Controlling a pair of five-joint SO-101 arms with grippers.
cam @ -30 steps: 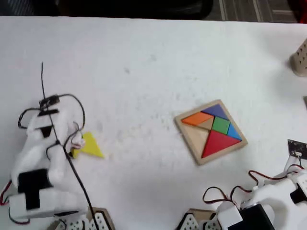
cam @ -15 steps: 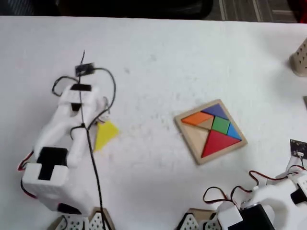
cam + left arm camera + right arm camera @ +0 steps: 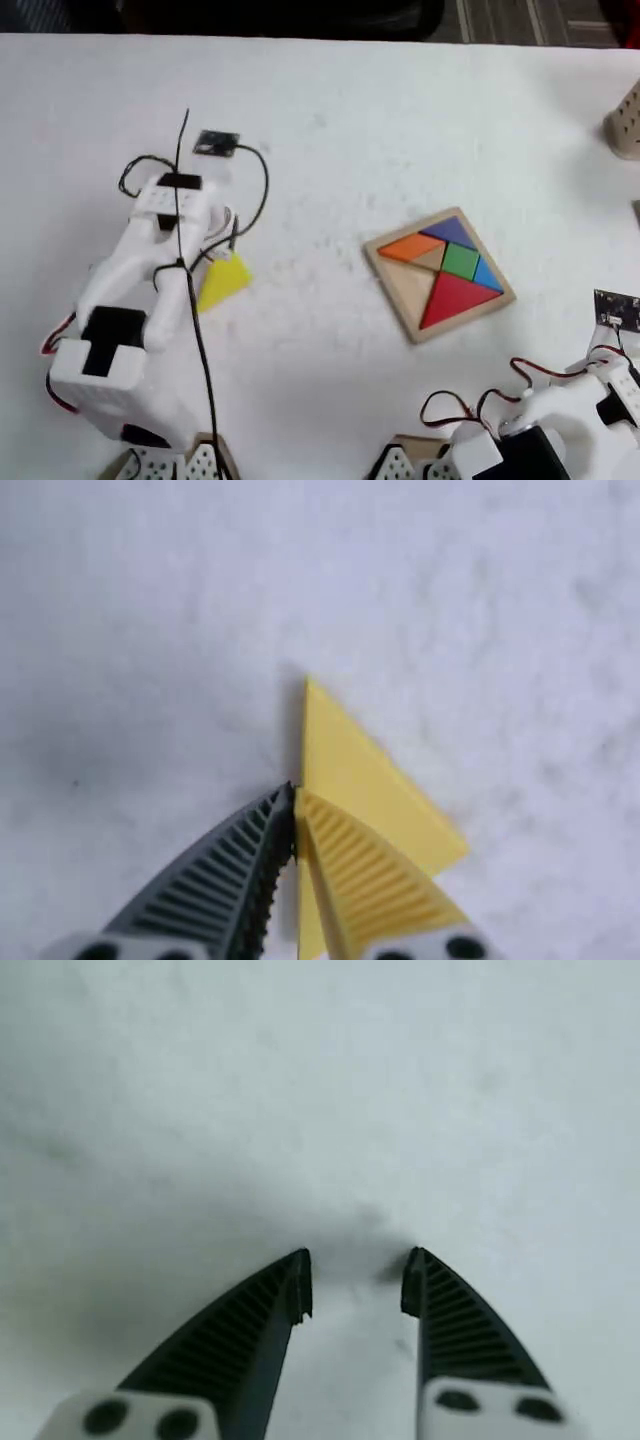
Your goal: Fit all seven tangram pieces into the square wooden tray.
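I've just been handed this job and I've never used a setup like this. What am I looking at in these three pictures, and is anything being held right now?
Two small white robot arms sit side by side at a white table. The overhead picture looks down on both the left arm and the right arm. The other two pictures come from a camera on each wrist, looking along the fingers.

The left gripper is shut over the yellow triangle but isn't holding it. The right gripper is open over bare table and holds nothing.

The square wooden tray lies right of centre. Coloured pieces are fitted in it, such as the red triangle, and one triangular gap is bare.
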